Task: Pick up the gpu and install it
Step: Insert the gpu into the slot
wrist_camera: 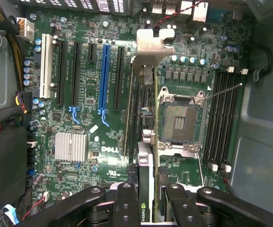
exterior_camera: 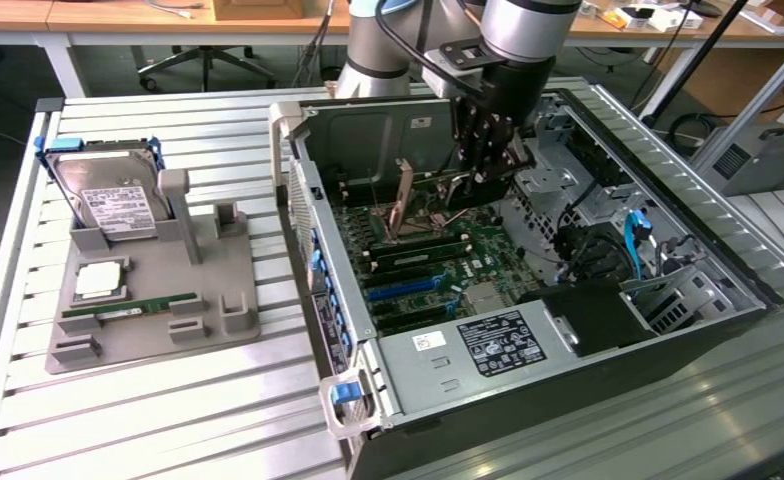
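My gripper (exterior_camera: pixel 474 186) is down inside the open computer case (exterior_camera: pixel 712 250), shut on the gpu (exterior_camera: pixel 402 205), whose metal bracket shows in the exterior view. In the wrist view the gpu (wrist_camera: pixel 145 142) runs edge-on between my black fingers (wrist_camera: pixel 126 208), with its silvery bracket (wrist_camera: pixel 154 45) at the far end toward the case's rear wall. The card hangs just above the green motherboard (wrist_camera: pixel 84 99), between the black expansion slots and the CPU socket (wrist_camera: pixel 180 123). The blue slot (wrist_camera: pixel 105 75) lies apart from it, to one side.
On the exterior view's left a grey holder (exterior_camera: pixel 152 300) carries a hard drive (exterior_camera: pixel 109 205), a green memory stick (exterior_camera: pixel 132 307) and a chip. Inside the case are memory slots (wrist_camera: pixel 221 118), a silver heatsink (wrist_camera: pixel 70 146), cable bundles (wrist_camera: pixel 6 118) and the power supply (exterior_camera: pixel 499 340).
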Robot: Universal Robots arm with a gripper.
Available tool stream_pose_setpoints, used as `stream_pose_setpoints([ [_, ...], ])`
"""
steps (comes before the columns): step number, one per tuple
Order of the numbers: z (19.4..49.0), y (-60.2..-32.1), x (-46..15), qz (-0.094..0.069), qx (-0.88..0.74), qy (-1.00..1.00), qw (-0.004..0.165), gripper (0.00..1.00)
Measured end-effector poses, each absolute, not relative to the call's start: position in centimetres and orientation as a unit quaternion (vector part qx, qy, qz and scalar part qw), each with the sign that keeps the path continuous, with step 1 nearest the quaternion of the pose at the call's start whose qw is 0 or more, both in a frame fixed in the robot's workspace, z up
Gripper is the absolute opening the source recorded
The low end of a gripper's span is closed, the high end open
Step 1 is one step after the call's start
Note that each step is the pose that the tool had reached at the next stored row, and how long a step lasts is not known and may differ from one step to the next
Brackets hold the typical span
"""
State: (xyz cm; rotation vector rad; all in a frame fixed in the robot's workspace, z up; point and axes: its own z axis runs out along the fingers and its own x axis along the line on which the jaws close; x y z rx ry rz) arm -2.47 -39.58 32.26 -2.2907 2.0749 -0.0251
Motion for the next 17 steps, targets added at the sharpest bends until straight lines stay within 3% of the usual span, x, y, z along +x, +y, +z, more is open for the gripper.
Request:
stream_pose_setpoints([
  [17, 31.92, -39.81, -2.47, -0.008, -0.741, 0.671, 0.025, 0.27],
])
